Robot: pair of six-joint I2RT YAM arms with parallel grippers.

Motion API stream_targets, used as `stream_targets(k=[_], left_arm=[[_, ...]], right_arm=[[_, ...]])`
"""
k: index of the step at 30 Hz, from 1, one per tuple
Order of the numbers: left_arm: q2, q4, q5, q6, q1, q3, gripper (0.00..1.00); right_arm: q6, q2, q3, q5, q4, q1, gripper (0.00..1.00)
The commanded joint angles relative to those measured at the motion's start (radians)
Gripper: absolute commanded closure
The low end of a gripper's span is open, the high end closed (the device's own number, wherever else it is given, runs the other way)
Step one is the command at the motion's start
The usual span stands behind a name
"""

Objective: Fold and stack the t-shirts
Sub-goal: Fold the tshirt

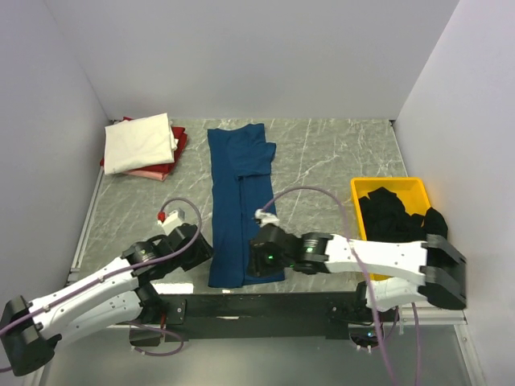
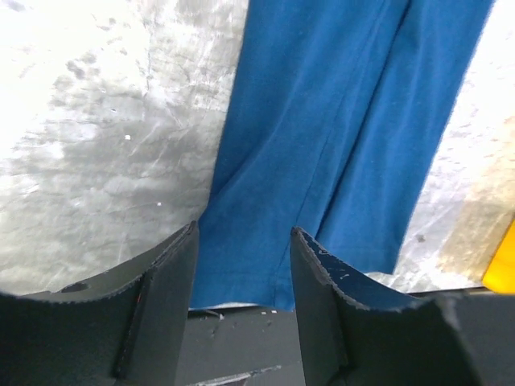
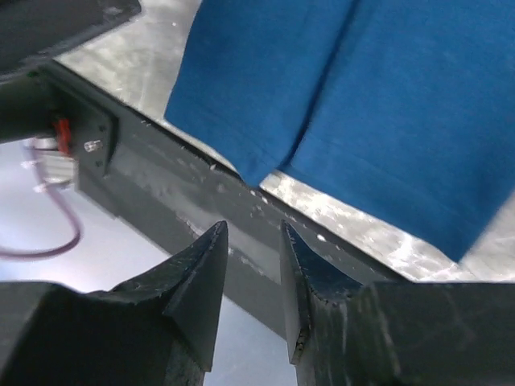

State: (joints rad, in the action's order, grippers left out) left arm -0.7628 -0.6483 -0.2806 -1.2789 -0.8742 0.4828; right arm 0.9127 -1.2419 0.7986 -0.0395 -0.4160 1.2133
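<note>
A dark blue t-shirt [image 1: 237, 201] lies folded into a long strip down the middle of the table, its hem at the near edge. My left gripper [image 1: 203, 251] is open just left of the hem; in the left wrist view the shirt [image 2: 338, 121] lies ahead of the open jaws [image 2: 244, 241]. My right gripper [image 1: 256, 257] is open and empty at the hem's right side; in the right wrist view it [image 3: 253, 233] hovers over the table's edge, short of the shirt's corner [image 3: 386, 96]. A folded cream shirt [image 1: 138, 142] rests on a red one [image 1: 180, 145] at the back left. Black shirts [image 1: 394, 217] lie bunched in the tray.
A yellow tray [image 1: 386, 183] stands at the right, and its corner shows in the left wrist view [image 2: 503, 265]. A black rail [image 1: 265, 305] runs along the table's near edge, also seen in the right wrist view [image 3: 201, 201]. White walls enclose the table.
</note>
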Motion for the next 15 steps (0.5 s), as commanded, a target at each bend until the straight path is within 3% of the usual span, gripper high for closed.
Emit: stream_targets(k=[1,8,15], left_arm=[[0.057,-0.079,-0.057,-0.007,-0.005,0.075,0.45],[0.135,-0.145,-0.163,0.004,-0.003,0.16,0.42],[0.145,-0.111,-0.138,0.006,-0.003,0.12,0.43]], right_arm=[[-0.035,-0.15,0.129,-0.134,-0.053,0.067,0.61],[-0.031,-0.355,0.266,-0.224,-0.101,0.163,0.57],[-0.018,-0.447,0.315,-0.257,-0.121,0.178,0.54]])
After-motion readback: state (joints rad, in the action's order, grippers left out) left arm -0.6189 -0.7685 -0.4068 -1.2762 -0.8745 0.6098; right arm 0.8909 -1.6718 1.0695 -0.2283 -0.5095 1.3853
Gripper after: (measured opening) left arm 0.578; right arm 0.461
